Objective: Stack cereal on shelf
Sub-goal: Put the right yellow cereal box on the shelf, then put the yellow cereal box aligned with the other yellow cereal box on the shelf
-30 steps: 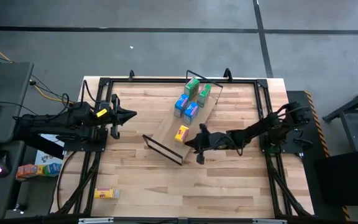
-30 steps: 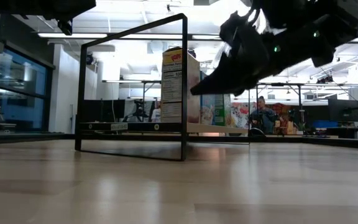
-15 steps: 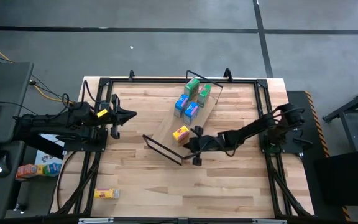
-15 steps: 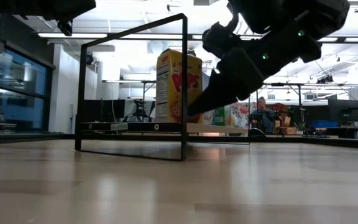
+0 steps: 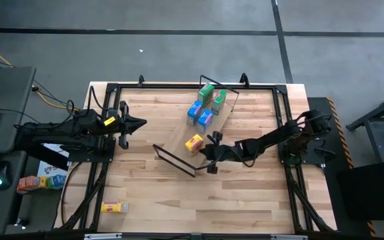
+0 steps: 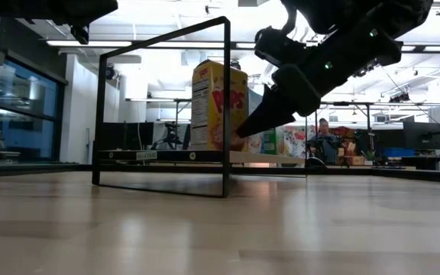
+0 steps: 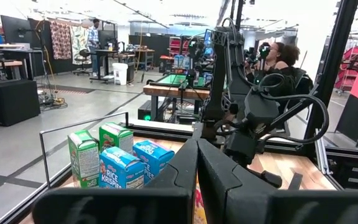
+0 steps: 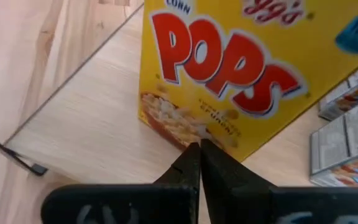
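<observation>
At the counter's (image 5: 245, 200) left edge, left claw (image 5: 141, 123) hovering idle, fingers pressed together and gripping nothing — one yellow box (image 5: 114, 207) lying flat near the front-left corner. On the shelf (image 5: 179, 140) mid-counter, two green boxes (image 5: 206, 93), two blue boxes (image 5: 195, 112) and an upright yellow box (image 5: 193, 143). Just right of that box, right claw (image 5: 209, 152) — fingers together, tips touching its lower face.

In the right wrist view, the yellow cardboard cereal box with red print (image 8: 241, 68) runs off the frame's edges (its brand line is only partly readable). In the low view, the box (image 6: 218, 107) hides most of the blue and green boxes behind it. From above, print on the small boxes is too small to read.
</observation>
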### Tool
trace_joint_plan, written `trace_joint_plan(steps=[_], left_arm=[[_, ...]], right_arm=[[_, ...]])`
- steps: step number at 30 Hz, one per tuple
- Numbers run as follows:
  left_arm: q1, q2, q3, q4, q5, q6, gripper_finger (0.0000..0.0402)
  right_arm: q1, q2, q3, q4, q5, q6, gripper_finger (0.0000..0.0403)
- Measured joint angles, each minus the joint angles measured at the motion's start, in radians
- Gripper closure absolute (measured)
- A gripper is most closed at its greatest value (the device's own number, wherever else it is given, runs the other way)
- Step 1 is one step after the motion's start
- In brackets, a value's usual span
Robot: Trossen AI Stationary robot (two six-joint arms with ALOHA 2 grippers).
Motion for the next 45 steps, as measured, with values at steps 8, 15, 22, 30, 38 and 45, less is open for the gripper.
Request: trace_joint_plan(steps=[8, 15, 22, 30, 38, 45], left_arm=[[0.000, 0.000, 0.000, 0.001, 0.000, 0.000, 0.0398], [0.000, 0.000, 0.000, 0.001, 0.000, 0.000, 0.0398], [0.000, 0.000, 0.000, 0.001, 0.000, 0.000, 0.0398], [0.000, 0.000, 0.000, 0.001, 0.000, 0.000, 0.0398], [0.000, 0.000, 0.000, -0.002, 0.000, 0.000, 0.0398], [0.000, 0.000, 0.000, -0.014, 0.000, 0.002, 0.0398]], right_arm=[[-0.001, 0.000, 0.000, -0.001, 0.040, -0.003, 0.0403], [-0.001, 0.000, 0.000, -0.001, 0.062, -0.003, 0.0403], [-0.001, 0.000, 0.000, 0.000, -0.062, 0.000, 0.0403], [-0.001, 0.000, -0.001, 0.040, -0.084, -0.016, 0.0403], [0.012, 0.000, -0.001, -0.014, -0.098, -0.023, 0.0403], [0.065, -0.137, -0.004, -0.184, -0.031, -0.035, 0.0403]])
